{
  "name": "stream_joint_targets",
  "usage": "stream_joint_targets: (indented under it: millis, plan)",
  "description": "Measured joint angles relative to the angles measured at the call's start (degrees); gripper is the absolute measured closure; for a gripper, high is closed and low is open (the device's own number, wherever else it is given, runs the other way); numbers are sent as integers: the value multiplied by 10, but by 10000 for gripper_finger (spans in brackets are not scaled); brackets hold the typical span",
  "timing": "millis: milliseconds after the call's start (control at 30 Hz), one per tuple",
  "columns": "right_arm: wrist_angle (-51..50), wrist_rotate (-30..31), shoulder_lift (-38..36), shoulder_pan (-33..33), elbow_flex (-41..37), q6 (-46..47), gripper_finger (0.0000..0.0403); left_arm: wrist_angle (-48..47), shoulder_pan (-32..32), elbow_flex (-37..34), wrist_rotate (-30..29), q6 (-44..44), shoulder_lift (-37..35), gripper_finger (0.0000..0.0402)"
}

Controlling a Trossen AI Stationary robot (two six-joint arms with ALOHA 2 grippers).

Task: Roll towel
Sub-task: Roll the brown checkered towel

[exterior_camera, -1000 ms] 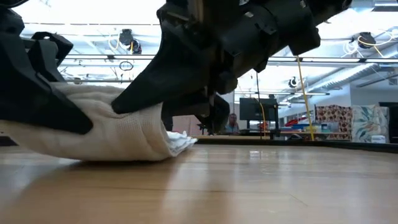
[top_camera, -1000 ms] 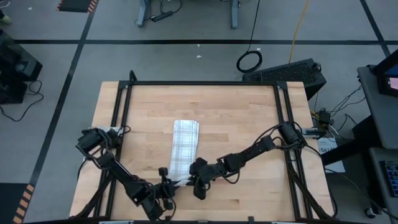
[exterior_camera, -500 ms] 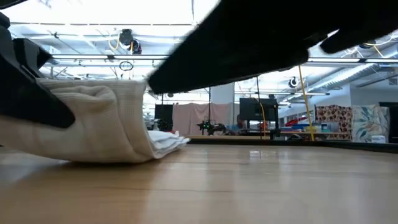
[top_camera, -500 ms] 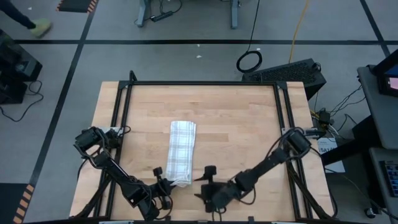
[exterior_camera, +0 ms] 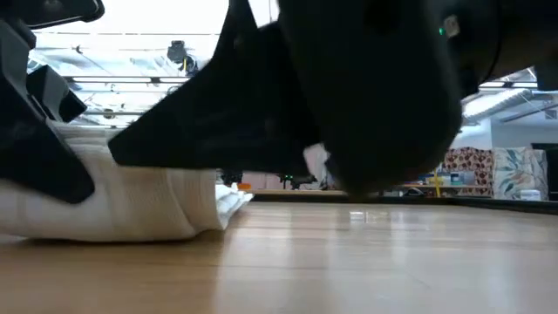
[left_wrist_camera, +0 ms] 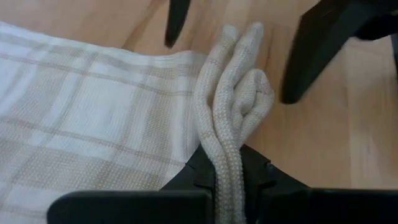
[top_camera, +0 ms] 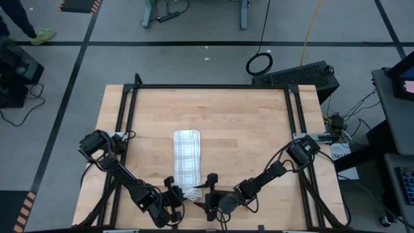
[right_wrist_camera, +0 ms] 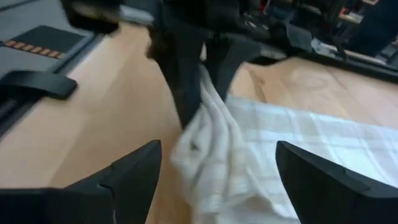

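My left gripper (top_camera: pixel 173 199) sits at the near edge of the table (top_camera: pixel 246 123), left of centre, its fingers pressed together on the near end of the towel (top_camera: pixel 185 157). In my left wrist view the bunched end of the cloth (left_wrist_camera: pixel 233 118) runs down between my two fingers (left_wrist_camera: pixel 199 177), folded on itself in thick ridges, while the checked part lies flat on the wood beside it. From table height the towel (exterior_camera: pixel 131 196) shows as a low white hump resting on the wood, with my dark finger across its left part.

The towel is a long folded strip, lying lengthwise from near the middle of the table down toward the near edge, its far end flat.

My right gripper (top_camera: pixel 209 192) is just right of the towel's near end, fingers spread wide and holding nothing. In my right wrist view both fingers (right_wrist_camera: pixel 134 174) stand apart, with the crumpled towel end (right_wrist_camera: pixel 208 149) between and beyond them, pinched by the left gripper (right_wrist_camera: pixel 193 68).
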Motion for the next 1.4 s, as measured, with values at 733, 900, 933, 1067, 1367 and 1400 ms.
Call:
stream_joint_targets:
  millis: [733,900,933,1067,1367,1400]
  plan:
    - [-1,-92,0,-28,0,56,331,-6,4,0,3,-47,-25,375]
    - [0,-95,0,-28,0,86,387,-8,0,0,-31,-37,-25,341]
    - [0,-97,0,-28,0,100,382,-7,-2,0,-31,-32,-25,323]
    - [-2,-114,0,-32,0,141,375,-8,-16,0,-37,-29,-25,237]
    - [-2,-182,0,-52,0,235,392,-25,-86,0,-63,-32,-33,130]
    - [-1,-193,0,-55,0,247,390,-27,-93,0,-81,-32,-33,129]
